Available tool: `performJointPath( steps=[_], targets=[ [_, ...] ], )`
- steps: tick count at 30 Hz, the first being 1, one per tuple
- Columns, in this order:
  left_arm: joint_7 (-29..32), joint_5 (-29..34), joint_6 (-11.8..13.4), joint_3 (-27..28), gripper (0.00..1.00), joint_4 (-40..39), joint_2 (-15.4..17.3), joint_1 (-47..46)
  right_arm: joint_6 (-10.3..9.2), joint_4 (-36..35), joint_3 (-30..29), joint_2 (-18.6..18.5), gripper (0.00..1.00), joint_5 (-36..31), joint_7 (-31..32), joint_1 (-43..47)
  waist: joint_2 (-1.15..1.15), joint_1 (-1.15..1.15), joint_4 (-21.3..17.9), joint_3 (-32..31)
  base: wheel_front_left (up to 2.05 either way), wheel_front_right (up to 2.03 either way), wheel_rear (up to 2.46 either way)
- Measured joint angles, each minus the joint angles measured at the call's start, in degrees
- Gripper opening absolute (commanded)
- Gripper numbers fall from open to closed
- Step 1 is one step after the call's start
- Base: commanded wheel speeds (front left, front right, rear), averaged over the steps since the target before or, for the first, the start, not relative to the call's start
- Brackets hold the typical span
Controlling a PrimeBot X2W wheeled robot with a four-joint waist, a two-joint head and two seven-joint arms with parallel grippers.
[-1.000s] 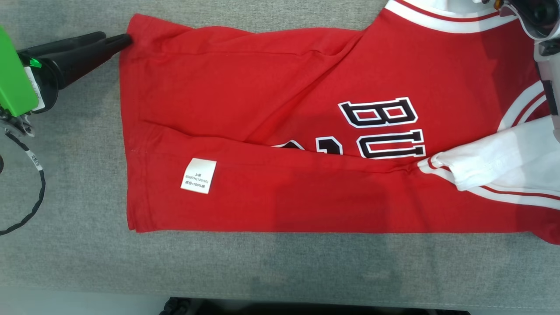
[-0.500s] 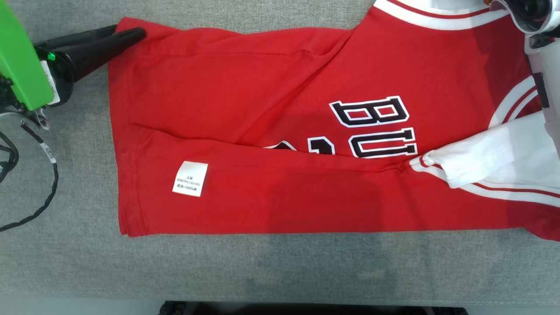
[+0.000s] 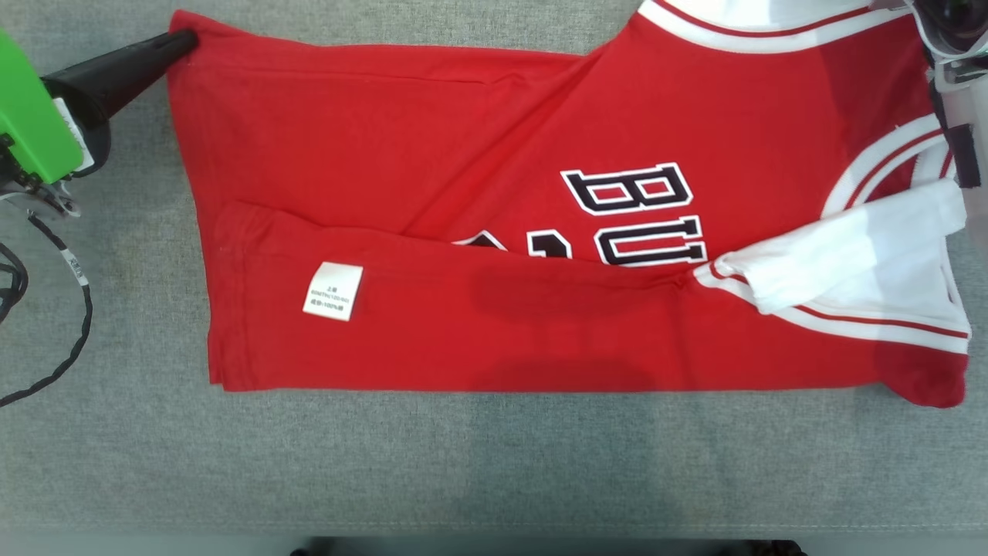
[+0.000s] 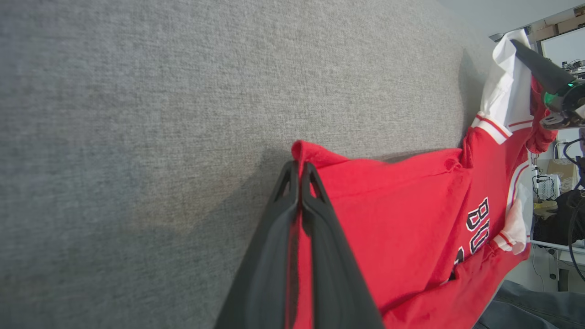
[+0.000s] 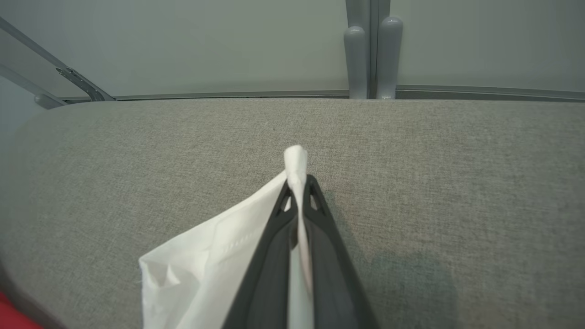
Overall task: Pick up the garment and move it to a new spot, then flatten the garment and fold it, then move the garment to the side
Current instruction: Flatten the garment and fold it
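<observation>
Found the left fingers (image 3: 154,52) clenched on the far hem corner of the garment (image 3: 463,139). Saw it spread sideways across the grey surface (image 3: 463,463), near edge apparently folded over, care label (image 3: 333,291) up. Found the right fingers (image 5: 320,219) pinching the white sleeve (image 5: 205,260) at the right end. Judged best to raise both corners level, keep the far edge taut, and lay it evenly. Read the sleeve pinch plainly from the right wrist view, cut off at the head view's edge; read layout and label from the head view.
</observation>
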Motion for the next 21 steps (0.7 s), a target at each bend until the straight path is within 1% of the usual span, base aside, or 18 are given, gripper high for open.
performJointPath(
  steps=[9,13,18,21],
  targets=[
    [-3.10,0.04,0.00,0.71,0.00,1.23,0.69,2.01,0.70,0.18,-2.37,-0.83,0.00,1.86,-2.03,1.26,0.00,0.00,-1.50,-2.79,0.00,0.00,0.00],
    [-5.24,0.49,0.00,1.07,0.00,1.35,0.20,2.11,2.30,-0.42,-2.53,-0.35,0.00,3.25,-3.08,2.77,0.00,0.00,-2.14,-3.61,0.00,0.00,0.00],
    [-6.83,0.59,0.00,0.82,0.00,-0.56,-0.68,3.57,5.19,-3.23,-2.16,-0.23,0.00,5.31,-4.05,6.38,0.00,0.00,-2.43,-4.74,0.00,0.00,0.00],
    [-7.97,0.59,0.00,0.43,0.00,-2.12,-0.73,5.98,6.13,-5.17,-1.75,-0.24,0.00,6.16,-4.85,9.82,0.00,0.00,-2.55,-5.64,0.00,0.00,0.00]
  ],
)
